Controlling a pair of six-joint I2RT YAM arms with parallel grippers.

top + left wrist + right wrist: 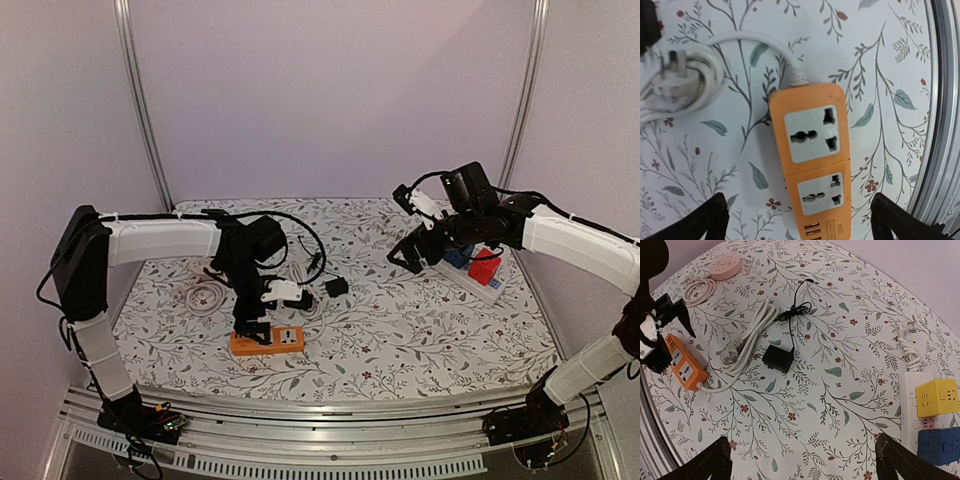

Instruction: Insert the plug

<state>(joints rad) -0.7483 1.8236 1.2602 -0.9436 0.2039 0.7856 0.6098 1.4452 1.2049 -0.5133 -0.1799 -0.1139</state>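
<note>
**Plug [777, 358] lies loose on the table, both grippers wide open**

You have the plug, a small black block, lying flat on the flowered cloth [400, 330] between the two arms. Nothing touches it. Its thin black cord [795, 310] trails off toward the back of the table in a loose loop. Just to its left lies a bundle of thick white cable [747, 335], and the plug is close beside that bundle.

Your left gripper [797, 215] hovers right over the orange power strip [812, 165]. Its jaws are spread wide, one finger on each side of the strip, and they have hold of nothing. The strip lies flat with two sockets facing up, both uncovered. The white cable leaves its far end and curves round to a white plug [670, 75] resting on the coiled bundle. The black plug is apart from the strip — beyond it and to its right in the top view.

Your right gripper [802, 460] hangs above the cloth on the right side, jaws fully apart and empty. Near it lies a white power strip [912, 390] carrying a yellow cube [937, 397] and a blue cube [940, 445]. A pink round socket [725, 265] with its coiled cord sits at the far left.
</note>
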